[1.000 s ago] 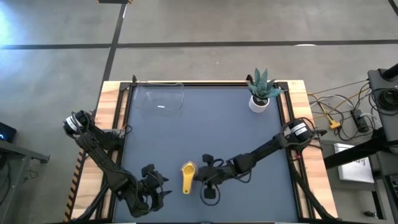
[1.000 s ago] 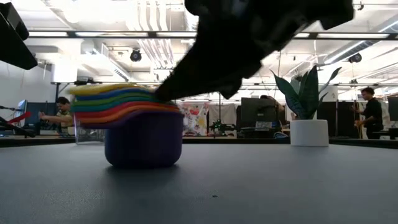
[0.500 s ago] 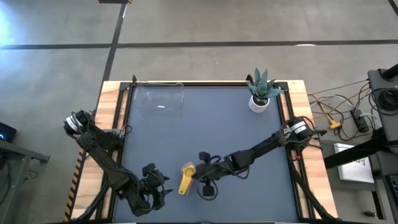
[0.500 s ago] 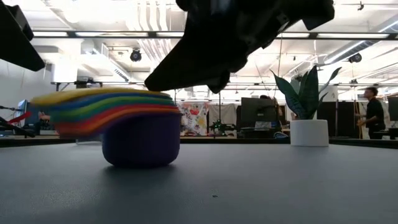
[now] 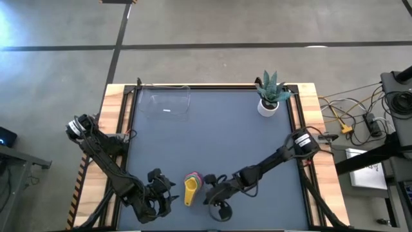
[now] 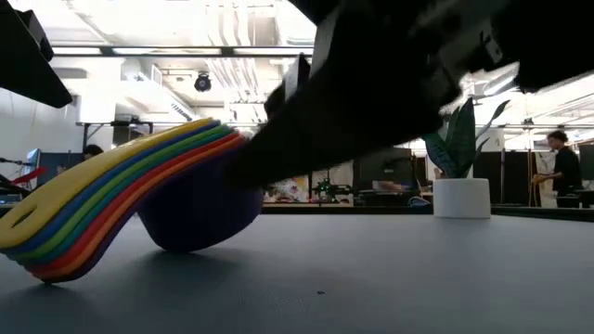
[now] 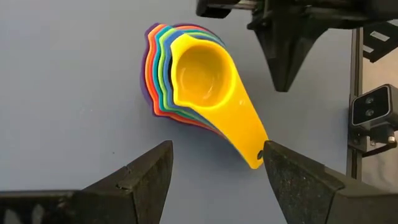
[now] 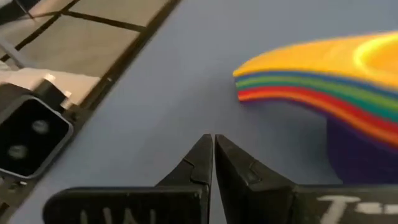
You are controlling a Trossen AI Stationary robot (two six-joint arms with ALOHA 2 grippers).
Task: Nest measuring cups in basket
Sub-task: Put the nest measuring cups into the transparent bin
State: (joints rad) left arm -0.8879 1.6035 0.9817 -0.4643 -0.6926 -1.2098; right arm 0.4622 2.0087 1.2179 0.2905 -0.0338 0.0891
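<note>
1. You have the measuring cups (image 5: 191, 187) already stacked one inside another, yellow on top, near the table's 6 o'clock edge in the high view. The low view shows the stack (image 6: 139, 209) tipped, its handles down on the table (image 5: 212, 129).
2. The basket (image 5: 166, 103) sits at about 11 o'clock, well apart from the stack and with nothing in it.
3. Your right gripper (image 5: 207, 189) is just beside the stack, on its 3 o'clock side; its fingers (image 8: 205, 163) are pressed together and hold nothing.
4. Your left gripper (image 5: 161, 188) waits on the 9 o'clock side, its fingers (image 7: 146, 171) spread wide with the stack (image 7: 193, 84) ahead of them.
5. I judge the step in hand to be righting and gripping the stack. Part the right fingers first, then close across the fanned handles so all seven lift together.
6. Watch that a sideways push does not roll the stack further.
</note>
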